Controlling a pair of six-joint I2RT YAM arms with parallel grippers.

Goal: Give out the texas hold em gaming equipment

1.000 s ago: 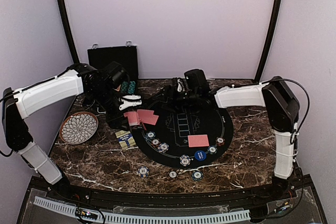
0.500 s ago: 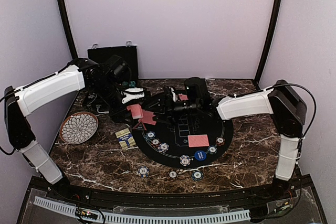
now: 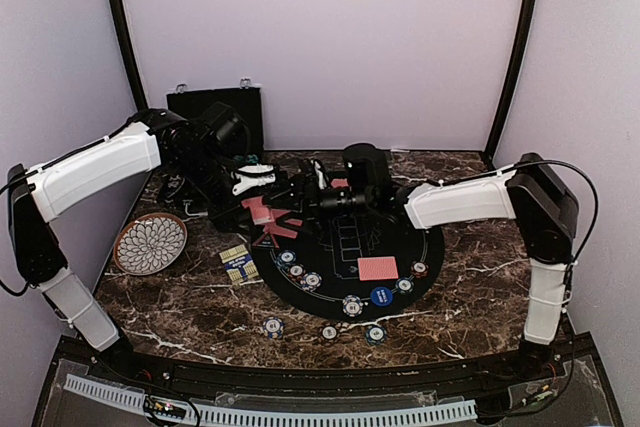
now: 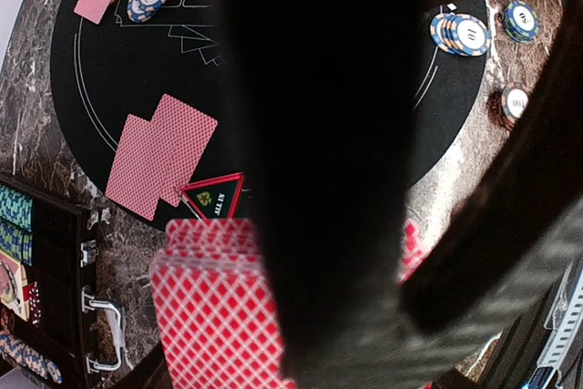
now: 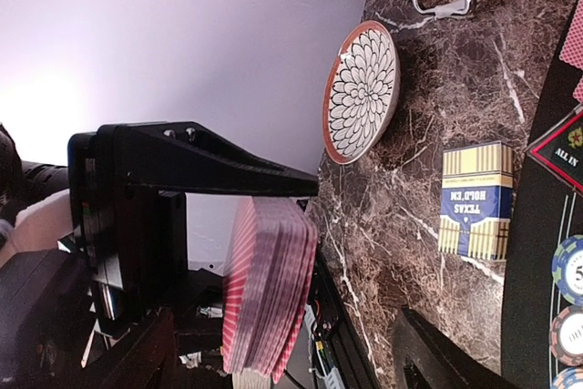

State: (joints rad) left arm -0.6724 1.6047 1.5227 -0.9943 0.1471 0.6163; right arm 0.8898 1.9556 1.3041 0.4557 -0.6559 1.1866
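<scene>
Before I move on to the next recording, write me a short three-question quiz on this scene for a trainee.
1. True or false: the left claw is shut on the deck of red-backed cards.
2. Where is the patterned plate?
A. inside the black case
B. on the marble table, left of the black mat
C. under the right arm
3. How many loose cards lie overlapping beside the All In triangle?

Key: 1 true; 2 B; 3 two.
</scene>
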